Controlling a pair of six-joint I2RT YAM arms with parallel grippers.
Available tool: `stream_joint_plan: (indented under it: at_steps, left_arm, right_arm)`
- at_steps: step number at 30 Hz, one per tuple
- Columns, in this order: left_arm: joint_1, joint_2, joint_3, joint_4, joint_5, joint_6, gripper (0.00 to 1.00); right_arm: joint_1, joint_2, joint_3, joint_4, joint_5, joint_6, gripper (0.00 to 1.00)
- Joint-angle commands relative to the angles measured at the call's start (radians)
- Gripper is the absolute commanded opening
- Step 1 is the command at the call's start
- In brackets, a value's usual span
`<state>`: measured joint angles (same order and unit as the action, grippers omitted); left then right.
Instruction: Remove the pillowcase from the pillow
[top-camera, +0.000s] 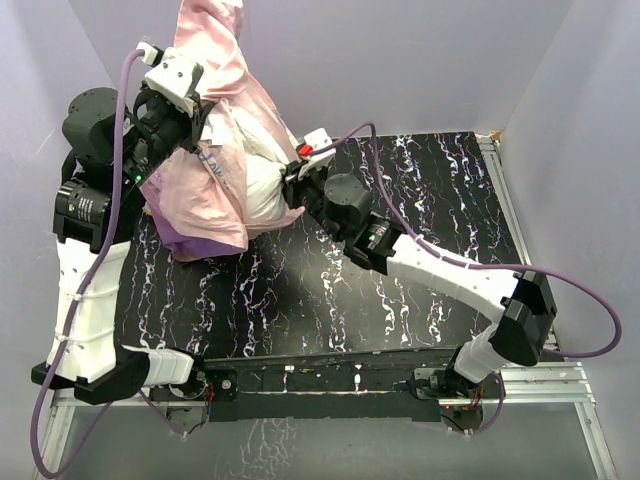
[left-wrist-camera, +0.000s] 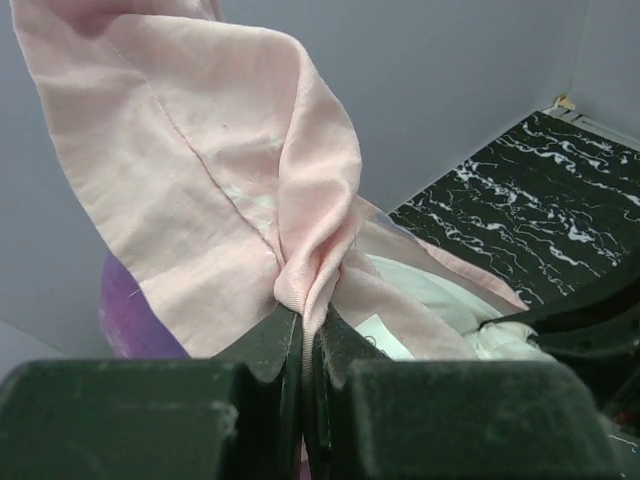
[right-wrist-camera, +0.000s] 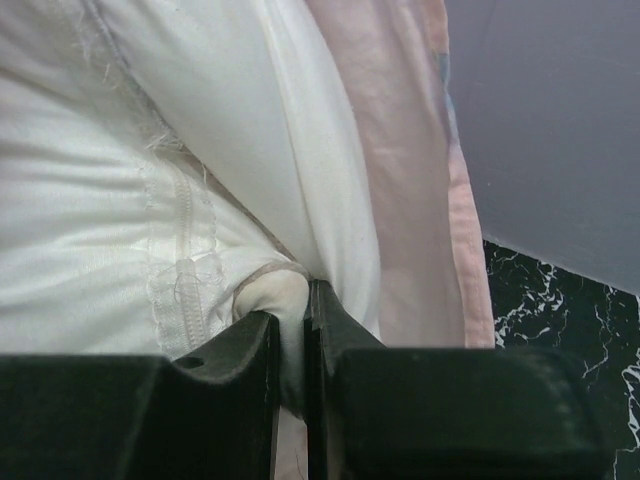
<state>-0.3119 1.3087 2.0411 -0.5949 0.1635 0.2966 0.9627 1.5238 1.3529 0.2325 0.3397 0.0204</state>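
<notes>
Left hand (left-wrist-camera: 305, 328), left wrist view: fingers pinched shut on a bunched fold of the pillowcase (left-wrist-camera: 200, 160), pale pink inner side rising up and to the left from the grip.
Pillow (left-wrist-camera: 440, 300), same view: white bulge low and to the right of the grip, just behind the pink cloth and mostly hidden by it.
Pillowcase outer side: only a purple sliver at low left, print not readable.
Right hand (right-wrist-camera: 292, 325), right wrist view: closed on a small nub of white pillow fabric beside a stitched seam, rest of the pillow filling the frame above the fingers.
Pillowcase, same view: pink strip lying against the pillow's right side, not in this grip.
Background: patch of black marbled counter (right-wrist-camera: 560, 300) at lower right.
Top view: pillowcase (top-camera: 215, 185) lifted at far left by the left hand and draped down over the pillow (top-camera: 268, 190); white end poking out, right against the right hand.
Hard to make out: both sets of fingertips buried in cloth from above; far end of the pillow hidden inside the case.
</notes>
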Motion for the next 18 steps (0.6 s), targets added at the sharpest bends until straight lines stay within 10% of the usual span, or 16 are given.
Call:
stream_joint_plan:
  at_steps: [1, 8, 18]
  left_arm:
    - [0.007, -0.071, 0.054, 0.069, -0.079, 0.082, 0.00]
    - [0.006, -0.162, -0.163, 0.161, -0.260, 0.215, 0.00]
    - [0.007, -0.153, -0.337, 0.503, -0.387, 0.209, 0.00]
  right_arm:
    - [-0.095, 0.002, 0.024, -0.200, 0.137, 0.118, 0.08]
    - [-0.182, -0.146, -0.058, -0.242, 0.112, 0.205, 0.08]
    - [-0.117, -0.436, -0.361, -0.129, -0.422, 0.130, 0.08]
